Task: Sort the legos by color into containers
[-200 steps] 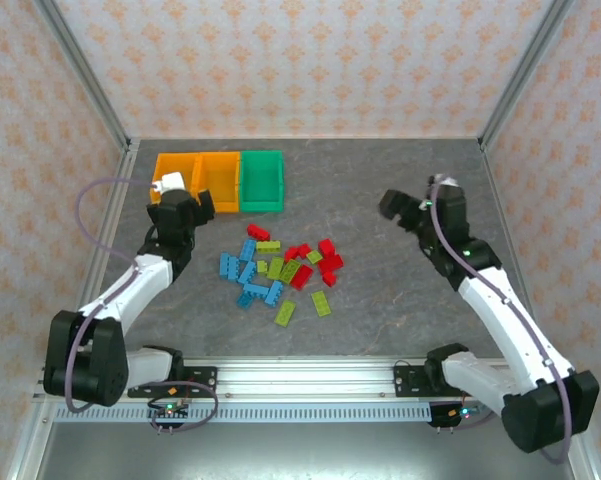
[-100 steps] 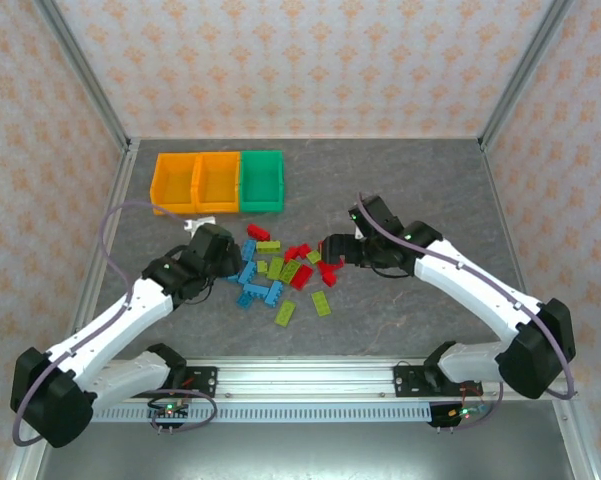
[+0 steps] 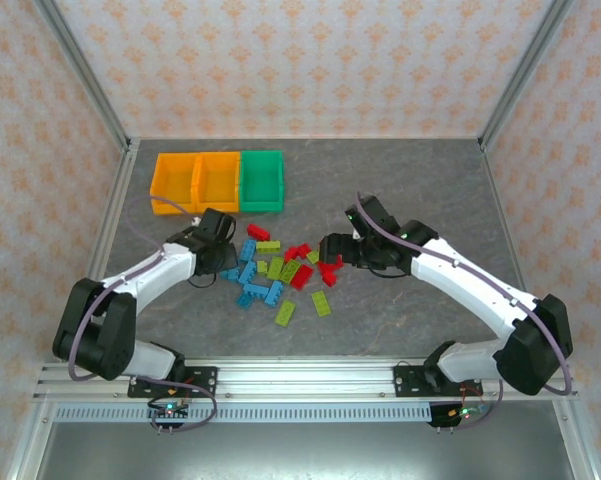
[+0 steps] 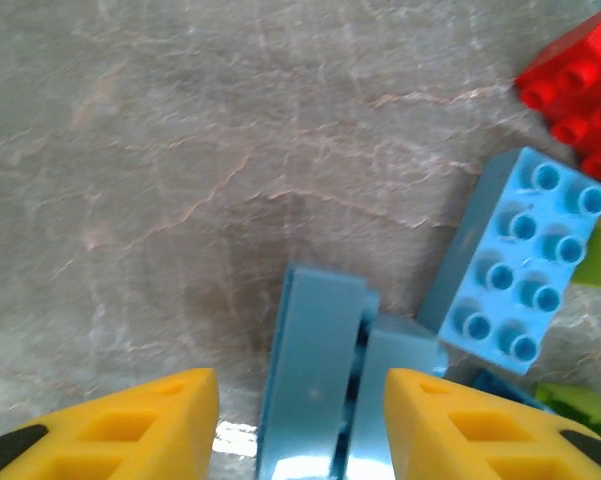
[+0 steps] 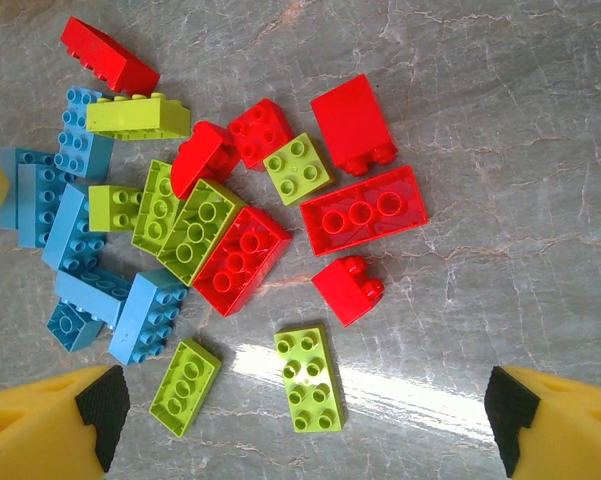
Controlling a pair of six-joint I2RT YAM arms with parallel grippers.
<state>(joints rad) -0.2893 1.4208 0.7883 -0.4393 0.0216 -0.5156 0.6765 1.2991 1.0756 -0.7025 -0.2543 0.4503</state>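
Grey tabletop (image 3: 410, 180), marbled with pale veins, glossy in patches. Beyond its far edge, a back wall (image 3: 310, 70) papered cream with an orange floral repeat. Same paper on the left wall (image 3: 25, 200) and right wall (image 3: 580, 190) flanking it. Slanted metal left post (image 3: 85, 75) and right post (image 3: 520, 75) rising from its far corners. Along its near edge, a ribbed aluminium rail (image 3: 310, 372), then a slotted strip (image 3: 310, 412) and a plain grey metal sheet (image 3: 310, 450).

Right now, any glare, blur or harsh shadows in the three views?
Top external: even light, soft shadows. Left wrist: soft focus up close, glare on the near end of the blue bricks. Right wrist: sharp, a bright glare streak on the table beside a lime brick.
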